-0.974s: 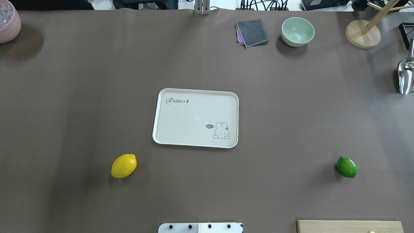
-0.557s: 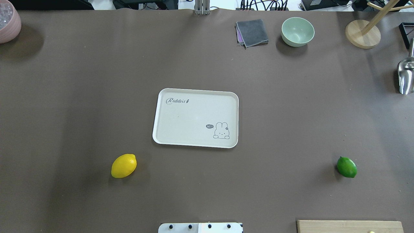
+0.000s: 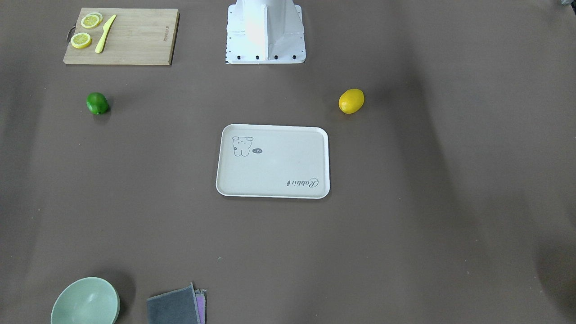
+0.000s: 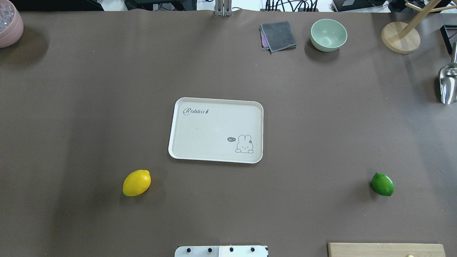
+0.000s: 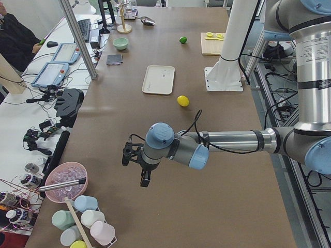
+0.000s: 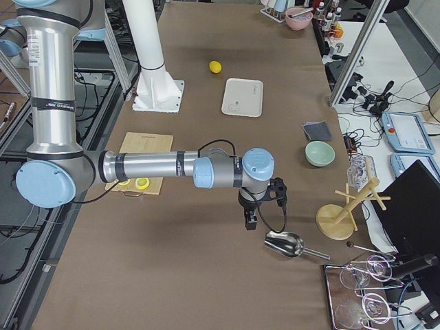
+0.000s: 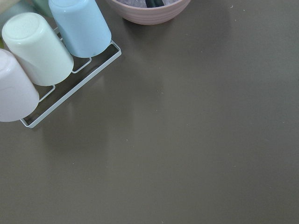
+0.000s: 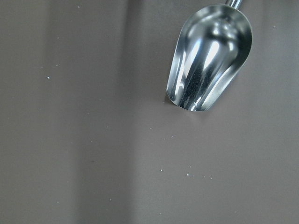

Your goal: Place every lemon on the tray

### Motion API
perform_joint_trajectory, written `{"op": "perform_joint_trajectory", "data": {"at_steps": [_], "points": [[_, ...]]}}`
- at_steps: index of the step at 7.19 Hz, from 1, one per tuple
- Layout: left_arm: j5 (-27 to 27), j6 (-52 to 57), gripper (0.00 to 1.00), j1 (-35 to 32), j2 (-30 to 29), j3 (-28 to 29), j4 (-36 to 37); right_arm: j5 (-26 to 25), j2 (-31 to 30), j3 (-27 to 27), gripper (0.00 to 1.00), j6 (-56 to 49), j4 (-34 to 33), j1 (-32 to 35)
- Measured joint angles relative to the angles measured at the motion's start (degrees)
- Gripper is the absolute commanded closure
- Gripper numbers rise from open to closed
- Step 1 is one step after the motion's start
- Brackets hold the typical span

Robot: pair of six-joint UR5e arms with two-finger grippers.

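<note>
The yellow lemon (image 4: 136,183) lies on the table, near-left of the tray (image 4: 185,142). The green lemon (image 4: 382,184) lies far to the near right. The off-white tray sits empty at mid-table. In the front-facing view the yellow lemon (image 3: 351,101) is right of the tray (image 3: 315,153) and the green lemon (image 3: 97,103) is left. My left gripper (image 5: 137,166) shows only in the exterior left view, far from the lemons. My right gripper (image 6: 251,221) shows in the exterior right view and at the top edge of the exterior left view. I cannot tell whether either is open or shut.
A cutting board (image 3: 135,38) holds lemon slices and a knife. A green bowl (image 4: 328,34), grey cloth (image 4: 278,35) and wooden stand (image 4: 400,37) sit at the far edge. A metal scoop (image 8: 210,58) lies under my right wrist. Cups (image 7: 46,46) and a pink bowl (image 7: 149,11) lie under my left.
</note>
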Motion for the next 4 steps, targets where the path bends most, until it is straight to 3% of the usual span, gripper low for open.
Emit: {"op": "perform_joint_trajectory", "data": {"at_steps": [4], "points": [[-1.57, -0.28, 0.02, -0.02, -1.61, 2.25, -0.74, 1.87, 3.61, -0.55, 0.0, -0.07, 0.11, -0.99]]}}
